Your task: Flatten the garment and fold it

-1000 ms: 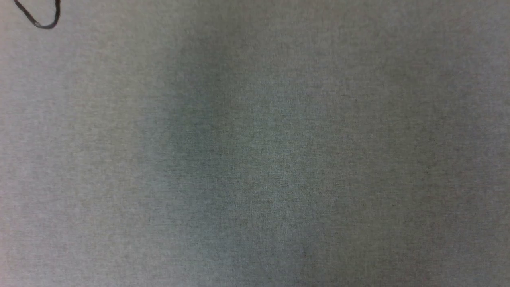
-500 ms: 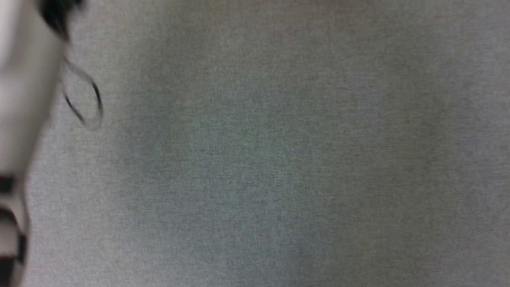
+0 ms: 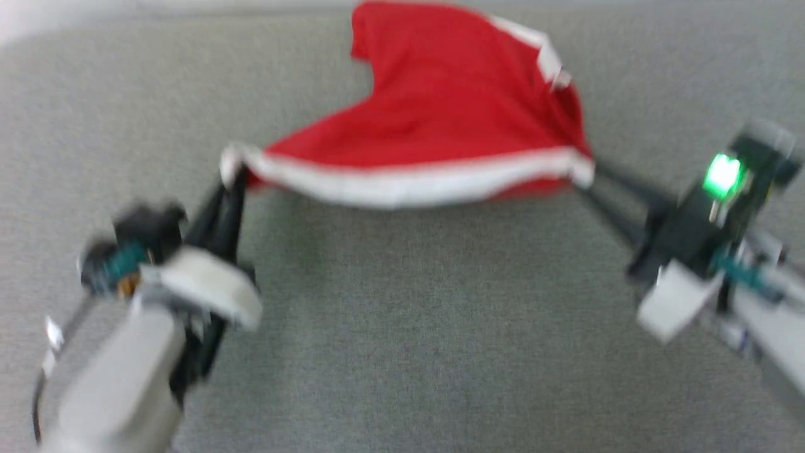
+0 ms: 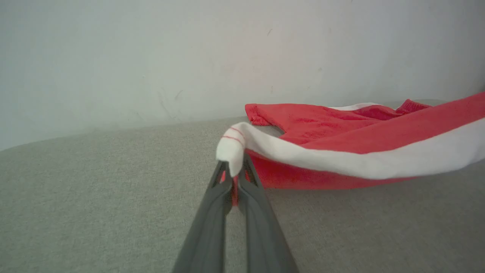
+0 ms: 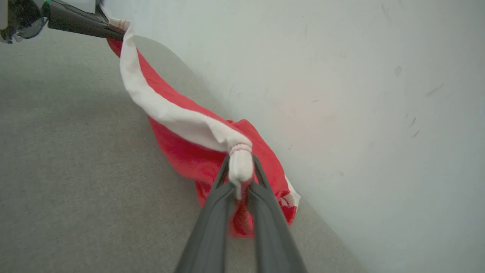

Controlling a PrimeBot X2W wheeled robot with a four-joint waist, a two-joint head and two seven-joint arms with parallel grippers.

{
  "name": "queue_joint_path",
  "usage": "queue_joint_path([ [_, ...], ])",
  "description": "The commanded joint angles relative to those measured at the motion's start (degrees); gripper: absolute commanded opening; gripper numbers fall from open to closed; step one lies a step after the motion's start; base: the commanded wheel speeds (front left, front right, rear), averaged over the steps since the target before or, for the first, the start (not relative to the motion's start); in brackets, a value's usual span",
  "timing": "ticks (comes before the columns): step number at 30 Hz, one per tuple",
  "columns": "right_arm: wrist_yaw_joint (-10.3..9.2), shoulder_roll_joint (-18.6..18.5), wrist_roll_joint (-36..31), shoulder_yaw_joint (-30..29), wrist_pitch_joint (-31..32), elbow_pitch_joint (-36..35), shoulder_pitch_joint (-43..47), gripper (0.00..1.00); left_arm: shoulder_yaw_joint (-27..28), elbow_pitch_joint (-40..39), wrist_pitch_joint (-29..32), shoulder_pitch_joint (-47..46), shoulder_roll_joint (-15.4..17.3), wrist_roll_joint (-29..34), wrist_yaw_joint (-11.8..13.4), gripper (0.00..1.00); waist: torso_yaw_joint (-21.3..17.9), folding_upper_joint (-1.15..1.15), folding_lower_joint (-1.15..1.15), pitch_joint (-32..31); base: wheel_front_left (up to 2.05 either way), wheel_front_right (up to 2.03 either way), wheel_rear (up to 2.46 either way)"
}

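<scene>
Red soft cloth, the garment [image 3: 440, 119], is stretched by its white waistband [image 3: 409, 184] between the two grippers above a grey woven surface [image 3: 402, 340]. The left gripper [image 3: 234, 179] is clamped on the waistband's left corner; in the left wrist view its two dark fingers [image 4: 212, 212] are pressed together, with a fold of white band bunched just above their tips. The right gripper [image 3: 585, 176] is closed in the same way on the opposite corner, and the right wrist view shows a knot of white cloth pinched between its tips. The waistband is the garment's near edge, running almost straight from one gripper to the other with a slight sag in the middle. Behind it the red cloth trails away from the robot and lies on the surface. Its far tip ends just beside the pale wall [image 4: 151, 57] that rises along the surface's far edge. White edge trim [image 3: 546, 55] runs along the garment's far right side. A broad stretch of grey surface lies on the near side of the waistband, between the pale left forearm [image 3: 119, 384] and the right wrist, where a green light [image 3: 722, 175] glows. More grey surface spreads to the left of the garment. The head view is blurred, so fine creases cannot be made out.
</scene>
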Motion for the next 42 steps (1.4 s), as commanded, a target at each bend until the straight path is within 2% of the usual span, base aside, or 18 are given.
queue_joint_path([
  [1,-0.13,-0.4,0.0,0.0,-0.3,-0.7,3.0,0.00,0.2,-0.5,-0.3,2.6,0.3,0.1,0.1,0.00,0.2,0.00,0.02,-6.0,0.00,0.00,0.00],
  [10,-0.13,-2.4,-0.3,0.1,-0.3,-4.0,23.3,0.00,1.7,-3.0,-0.3,22.5,0.1,-0.9,2.1,0.00,-0.8,0.00,0.02,-12.5,0.00,0.00,0.00],
  [12,-0.13,-2.0,0.2,-1.4,-0.3,-4.8,27.6,0.00,2.4,-3.4,-0.3,25.8,0.4,-1.4,1.7,0.00,-0.7,0.00,0.02,-13.5,0.00,0.00,0.00],
  [16,-0.13,-1.0,0.1,-4.9,-0.3,-6.6,35.2,0.00,2.5,-4.7,-0.3,30.2,0.5,-0.9,1.3,0.00,-0.3,0.00,0.02,-14.6,0.00,0.00,0.00],
  [19,-0.13,0.1,-0.6,-7.7,-0.3,-7.9,37.8,0.00,3.2,-5.4,-0.3,29.7,0.9,0.0,1.3,0.00,-0.3,0.00,0.02,-14.7,0.00,0.00,0.00],
  [26,-0.13,3.9,-0.6,-14.1,-0.3,-8.7,36.1,0.00,2.2,-5.1,0.8,20.0,1.0,3.4,-0.3,0.00,-1.1,0.00,0.02,-12.6,0.00,0.00,0.00],
  [29,-0.13,4.8,-1.0,-17.4,-0.3,-7.8,33.5,0.00,0.5,-2.6,3.1,9.3,0.4,6.3,-2.8,0.00,-2.2,0.00,0.02,-9.3,0.00,0.00,0.00],
  [35,-0.13,5.6,-0.3,-18.6,-0.2,-4.6,28.3,0.00,-1.8,2.8,5.6,-4.2,-1.6,9.6,-6.3,0.00,-4.4,0.00,0.02,-3.6,0.00,0.00,0.00],
  [42,-0.13,7.9,1.6,-17.2,0.7,1.6,19.3,0.00,-4.0,15.3,8.2,-20.3,-5.3,11.7,-10.4,0.00,-7.5,0.00,0.02,4.1,0.00,0.00,0.00],
])
